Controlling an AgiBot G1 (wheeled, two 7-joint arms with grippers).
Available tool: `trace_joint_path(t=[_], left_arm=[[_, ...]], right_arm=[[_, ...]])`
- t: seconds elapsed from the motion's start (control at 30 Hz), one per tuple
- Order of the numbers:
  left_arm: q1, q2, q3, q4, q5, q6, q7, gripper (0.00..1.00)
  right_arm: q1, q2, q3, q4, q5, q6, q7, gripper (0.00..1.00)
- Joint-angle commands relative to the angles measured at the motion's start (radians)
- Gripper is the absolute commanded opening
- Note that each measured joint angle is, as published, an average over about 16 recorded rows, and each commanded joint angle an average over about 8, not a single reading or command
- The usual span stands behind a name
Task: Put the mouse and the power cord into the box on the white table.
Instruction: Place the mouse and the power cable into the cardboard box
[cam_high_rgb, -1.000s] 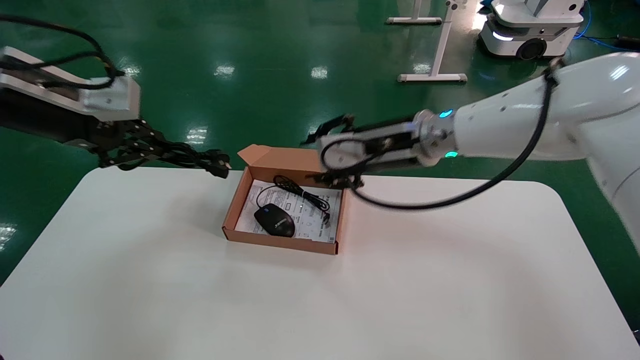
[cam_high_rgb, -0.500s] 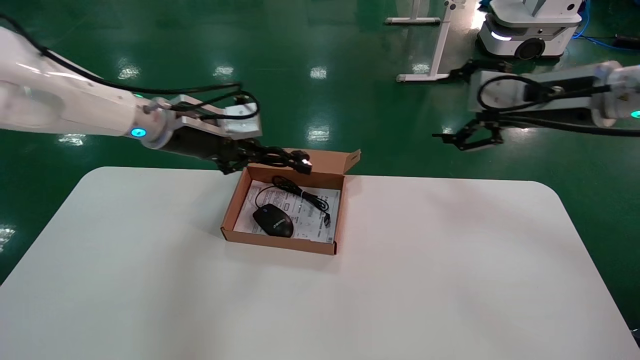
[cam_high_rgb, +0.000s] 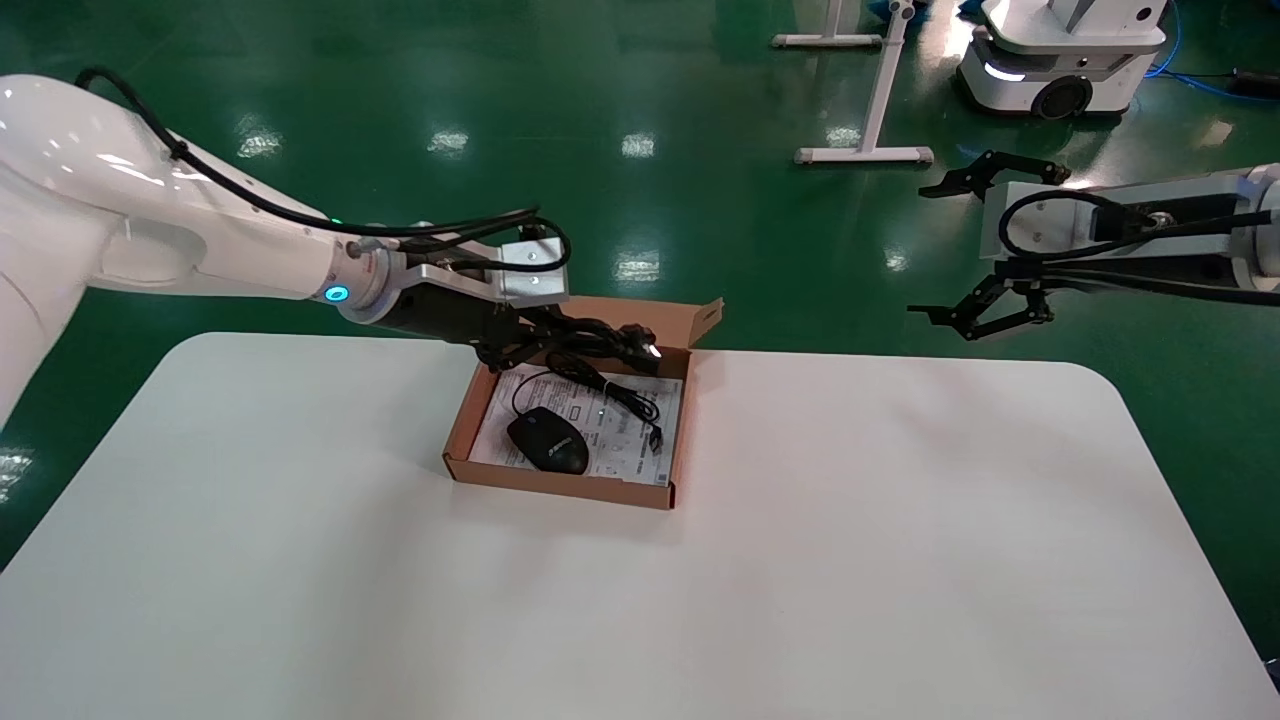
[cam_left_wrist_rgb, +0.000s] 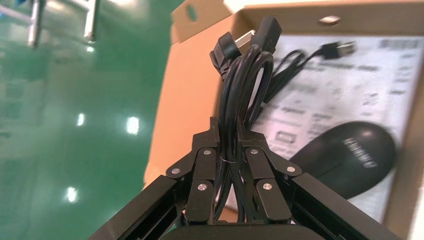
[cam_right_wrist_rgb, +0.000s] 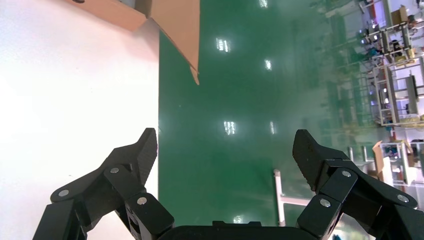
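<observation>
step: you are on the second thing. the mouse (cam_high_rgb: 548, 441) already lies in the box (cam_high_rgb: 462, 432), on the white sheet at the near left part. the cord (cam_high_rgb: 590, 342) is not in yet.
left pincer: your left pincer (cam_high_rgb: 522, 345) is squeezed tight on the cord, with the loops bunched between the fingers (cam_left_wrist_rgb: 207, 172). it hangs over the far edge of the box, and the plug (cam_left_wrist_rgb: 245, 40) sticks out in front, above the far wall.
right pincer: your right pincer (cam_high_rgb: 985, 245) is wide and holds nothing. it is off past the far right corner of the table (cam_high_rgb: 900, 560), well apart from the box.
box: it sits on the table with its flap (cam_high_rgb: 640, 315) up at the back.
next: i think you should bring the cord lower, over the bare sheet beside the mouse, then let go. keep the plug clear of the far wall and off the mouse's thin wire (cam_high_rgb: 605, 388).
</observation>
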Motion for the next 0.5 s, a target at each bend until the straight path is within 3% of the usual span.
trace_joint_path(t=[0.03, 0.1, 0.3, 0.33, 0.5], left_arm=[[0.004, 0.0, 0.002, -0.012, -0.001, 0.013, -0.011, 0.01], [0.008, 0.0, 0.007, -0.02, 0.003, 0.027, -0.015, 0.14], [0.011, -0.002, 0.021, -0.037, 0.013, 0.046, -0.017, 0.88], [0.012, -0.002, 0.022, -0.039, 0.013, 0.046, -0.018, 0.97], [0.031, -0.015, 0.01, -0.064, -0.001, 0.053, -0.029, 1.0]], right_arm=[[-0.002, 0.0, 0.0, -0.006, 0.0, -0.002, -0.001, 1.0], [-0.001, -0.002, 0.0, -0.01, 0.001, -0.005, -0.001, 1.0], [-0.005, -0.006, 0.001, -0.017, 0.003, -0.016, -0.009, 1.0], [-0.007, -0.005, 0.001, -0.018, 0.003, -0.02, -0.011, 1.0], [-0.021, 0.004, 0.007, -0.006, 0.009, -0.033, -0.006, 1.0]])
